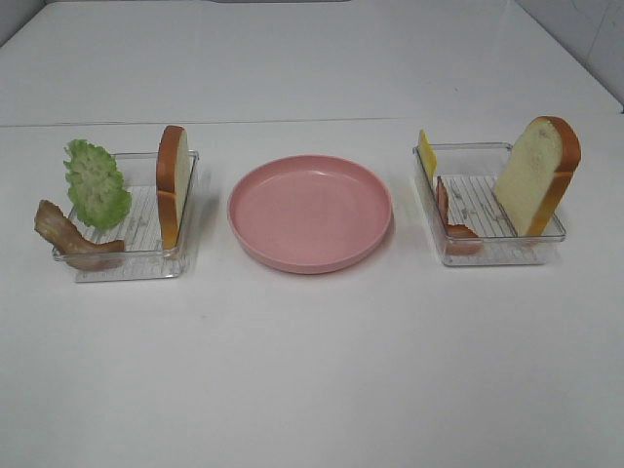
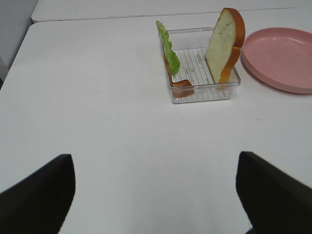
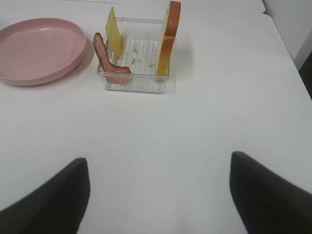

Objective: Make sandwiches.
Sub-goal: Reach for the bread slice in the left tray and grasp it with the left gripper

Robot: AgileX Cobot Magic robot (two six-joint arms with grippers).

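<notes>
a white table (image 1: pixel 312 390) is taking up the whole scene. the left pincer (image 2: pixel 155 161) is hanging over bare tabletop on the near side of the left tray (image 1: pixel 127 265), its two dark fingers (image 2: pixel 39 200) spreading wide apart, gripping nothing and touching nothing. the right pincer (image 3: pixel 158 157) is doing the same on the near side of the right tray (image 1: pixel 492 256), its jaws also gaping wide and holding nothing. neither one is showing in the high view.

in the middle a round pink plate (image 1: pixel 310 210) is sitting between the two clear trays, well apart from each.

the right bread slice (image 1: pixel 536 175) is standing on edge at the right side of the right tray, tilting and leaning against that wall, its pale face turning toward the plate. the left bread slice (image 1: pixel 172 185) is standing upright on edge along the right wall of the left tray, its crust facing near.

the ruffled green lettuce (image 1: pixel 96 183) is standing against the left wall of the left tray, rising above its rim. the left bacon strip (image 1: pixel 73 239) is draping over that tray's near left corner, just beside the lettuce.

the right bacon strip (image 1: pixel 450 219) is resting along the left wall of the right tray, curling at the near corner. the yellow cheese (image 1: pixel 427 154) is standing upright at that tray's far left corner, just beyond the bacon.
</notes>
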